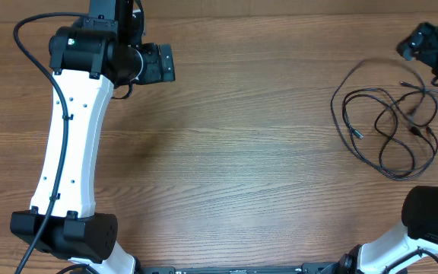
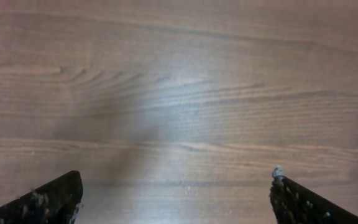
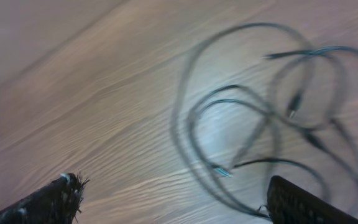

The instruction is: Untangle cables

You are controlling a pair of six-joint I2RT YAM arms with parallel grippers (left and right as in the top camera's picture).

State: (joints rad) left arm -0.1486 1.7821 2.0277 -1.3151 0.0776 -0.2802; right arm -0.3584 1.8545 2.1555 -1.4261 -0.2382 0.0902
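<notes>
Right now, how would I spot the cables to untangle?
On the wooden table, look near its right edge. The cables lie there in loose overlapping loops, thin and free on the wood, unlike the thicker wire along the white arm.

The left arm (image 1: 71,137) stretches up well to the left of the cables (image 1: 390,122). The left gripper (image 2: 176,180) points toward them, jaws wide apart. The right gripper (image 3: 173,183) hovers just beside the cables, angled down at them, jaws spread wide.
</notes>
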